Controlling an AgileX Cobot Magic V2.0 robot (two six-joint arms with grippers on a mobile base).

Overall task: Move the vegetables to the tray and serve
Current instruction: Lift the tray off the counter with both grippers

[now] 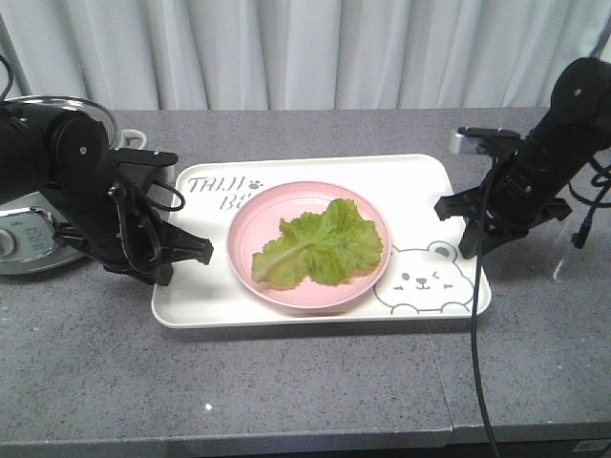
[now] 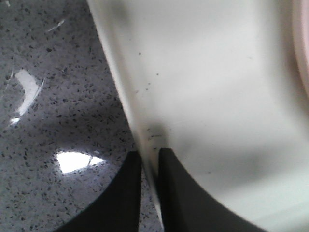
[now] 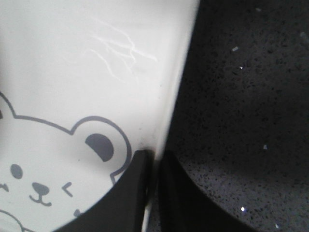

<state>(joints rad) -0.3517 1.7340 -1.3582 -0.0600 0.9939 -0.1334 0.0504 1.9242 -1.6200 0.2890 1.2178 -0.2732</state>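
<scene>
Grey speckled counter (image 1: 286, 382), white curtain (image 1: 286, 48) behind.
Front view: tray (image 1: 420, 191) at centre, bearing pink plate (image 1: 239, 229); lettuce (image 1: 320, 248) lies on the plate. Left gripper (image 1: 202, 251) at tray's left edge, right gripper (image 1: 468, 239) at its right edge. Silver cooker (image 1: 24, 243) at far left.
Left wrist view: jaws pinching tray rim, one finger on each side.
Right wrist view: jaws pinching rim beside bear drawing (image 3: 48, 169).
</scene>
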